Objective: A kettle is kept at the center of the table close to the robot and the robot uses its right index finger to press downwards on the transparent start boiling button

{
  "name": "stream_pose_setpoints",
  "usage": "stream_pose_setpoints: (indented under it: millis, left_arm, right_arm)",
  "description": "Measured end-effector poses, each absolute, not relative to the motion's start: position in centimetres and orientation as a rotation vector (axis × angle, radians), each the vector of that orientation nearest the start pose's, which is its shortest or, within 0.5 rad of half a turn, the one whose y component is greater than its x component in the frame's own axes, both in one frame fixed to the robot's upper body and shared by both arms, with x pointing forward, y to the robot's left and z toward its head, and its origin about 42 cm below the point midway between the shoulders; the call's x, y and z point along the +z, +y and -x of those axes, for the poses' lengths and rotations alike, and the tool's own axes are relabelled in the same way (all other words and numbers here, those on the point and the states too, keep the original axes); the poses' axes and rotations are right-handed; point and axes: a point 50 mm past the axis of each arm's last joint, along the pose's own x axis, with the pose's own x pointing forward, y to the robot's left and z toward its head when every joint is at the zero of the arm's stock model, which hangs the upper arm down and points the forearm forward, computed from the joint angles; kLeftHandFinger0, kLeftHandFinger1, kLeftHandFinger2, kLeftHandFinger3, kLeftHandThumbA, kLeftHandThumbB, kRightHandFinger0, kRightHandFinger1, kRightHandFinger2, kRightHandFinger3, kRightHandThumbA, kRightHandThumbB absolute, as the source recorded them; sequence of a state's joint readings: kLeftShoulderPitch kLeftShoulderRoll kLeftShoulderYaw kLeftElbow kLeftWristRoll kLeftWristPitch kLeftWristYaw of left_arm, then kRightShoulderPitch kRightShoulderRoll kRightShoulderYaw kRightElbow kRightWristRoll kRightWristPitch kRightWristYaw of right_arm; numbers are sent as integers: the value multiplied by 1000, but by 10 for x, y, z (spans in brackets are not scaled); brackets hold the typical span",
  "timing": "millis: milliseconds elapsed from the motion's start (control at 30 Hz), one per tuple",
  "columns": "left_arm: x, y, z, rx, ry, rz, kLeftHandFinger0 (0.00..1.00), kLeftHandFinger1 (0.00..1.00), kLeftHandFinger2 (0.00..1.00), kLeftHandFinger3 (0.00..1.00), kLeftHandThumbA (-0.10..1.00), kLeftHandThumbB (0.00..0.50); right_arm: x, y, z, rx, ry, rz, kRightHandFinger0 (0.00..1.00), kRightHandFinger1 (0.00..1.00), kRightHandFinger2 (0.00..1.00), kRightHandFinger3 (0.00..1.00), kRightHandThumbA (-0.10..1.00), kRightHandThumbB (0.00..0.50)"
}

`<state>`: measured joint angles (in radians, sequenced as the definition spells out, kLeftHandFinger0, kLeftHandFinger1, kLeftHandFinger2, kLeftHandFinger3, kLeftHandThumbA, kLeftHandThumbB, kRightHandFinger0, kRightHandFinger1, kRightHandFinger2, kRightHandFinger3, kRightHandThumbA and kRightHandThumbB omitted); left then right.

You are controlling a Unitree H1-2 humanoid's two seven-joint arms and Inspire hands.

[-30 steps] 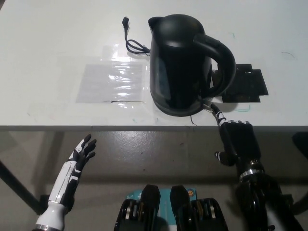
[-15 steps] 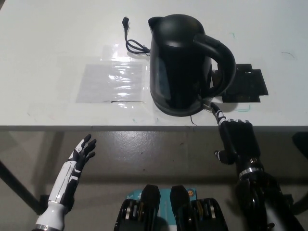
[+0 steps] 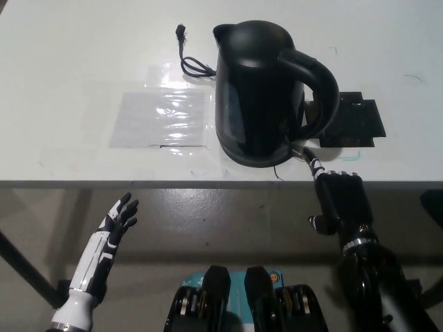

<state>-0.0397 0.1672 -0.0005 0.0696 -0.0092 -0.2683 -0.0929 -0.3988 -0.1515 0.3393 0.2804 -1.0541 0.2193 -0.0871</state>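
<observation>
A black kettle (image 3: pixel 259 90) stands near the front edge of the white table (image 3: pixel 83 55), its handle (image 3: pixel 320 86) pointing right. The small transparent button (image 3: pixel 298 151) sits at the foot of the handle. My black right hand (image 3: pixel 339 197) is just below the table edge with one finger stretched out, its tip touching the button; the other fingers are curled in. My white left hand (image 3: pixel 118 220) rests low at the lower left, off the table, fingers apart and holding nothing.
A black power cord (image 3: pixel 190 59) lies behind the kettle on the left. A clear plastic sheet (image 3: pixel 163 117) is taped to the table left of the kettle. A flat black mat (image 3: pixel 353 121) lies to the right.
</observation>
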Motion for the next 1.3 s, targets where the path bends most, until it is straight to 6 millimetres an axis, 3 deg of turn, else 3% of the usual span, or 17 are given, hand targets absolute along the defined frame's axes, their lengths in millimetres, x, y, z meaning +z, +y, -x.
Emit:
stream_pose_setpoints:
  millis: [533, 933, 1167, 1300]
  left_arm:
    - [112, 259, -297, -117, -238, -173, 1000, 1000, 1000, 1000, 983, 394]
    - [112, 259, -297, -118, -238, -174, 1000, 1000, 1000, 1000, 974, 374]
    - [112, 259, -297, -118, -239, -174, 1000, 1000, 1000, 1000, 972, 373]
    - [112, 259, -297, -118, -239, -174, 1000, 1000, 1000, 1000, 976, 371]
  right_arm:
    - [131, -164, -403, 78, -146, 1322, 0, 0, 0, 1000, 1000, 298]
    - [131, -161, -405, 81, -152, 1335, 0, 0, 10, 1000, 1000, 302]
    - [141, -159, -400, 66, -195, 1318, 0, 0, 0, 1000, 1000, 290]
    - [153, -157, -386, 48, -253, 1275, 0, 0, 0, 1000, 1000, 296]
